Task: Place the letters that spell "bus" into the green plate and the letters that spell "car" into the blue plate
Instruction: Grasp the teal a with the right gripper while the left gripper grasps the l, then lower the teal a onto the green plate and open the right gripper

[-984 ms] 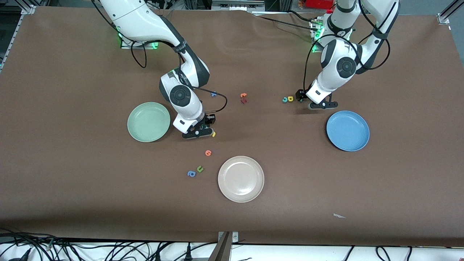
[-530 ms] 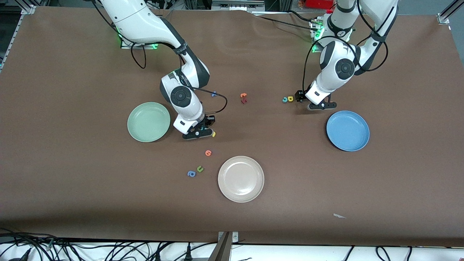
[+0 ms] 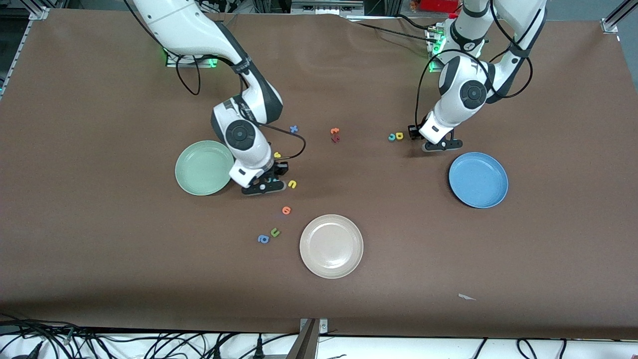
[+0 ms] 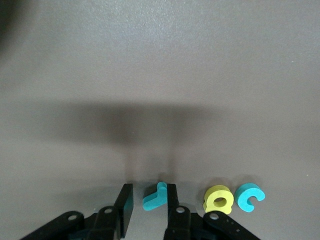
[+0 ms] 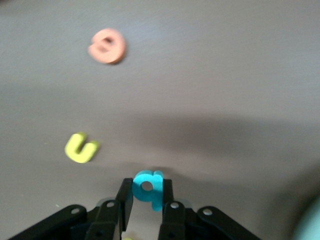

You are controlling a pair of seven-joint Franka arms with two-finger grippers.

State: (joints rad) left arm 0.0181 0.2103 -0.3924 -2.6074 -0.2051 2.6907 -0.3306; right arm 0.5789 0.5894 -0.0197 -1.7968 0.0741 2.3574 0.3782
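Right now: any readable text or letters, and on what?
"r": teal r, on the table between the left gripper's open fingers.
"a": yellow a, on the table.
"c": teal c, beside it.
"b": teal b, held in the right gripper.
"u": yellow u, on the table.
Orange letter: blurred, unreadable.
Other letters: too small.

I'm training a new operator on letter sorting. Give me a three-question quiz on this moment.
1. True or false: the green plate already holds a letter.
2. Which letter sits between the right gripper's fingers? A) orange letter B) teal b C) yellow u
3. Fill in: the left gripper is down around the teal ___, beside the yellow a and the teal c.

Key: 1 false, it looks empty, as does the blue plate. 2 B, the teal b; the yellow u lies on the table. 3 r.
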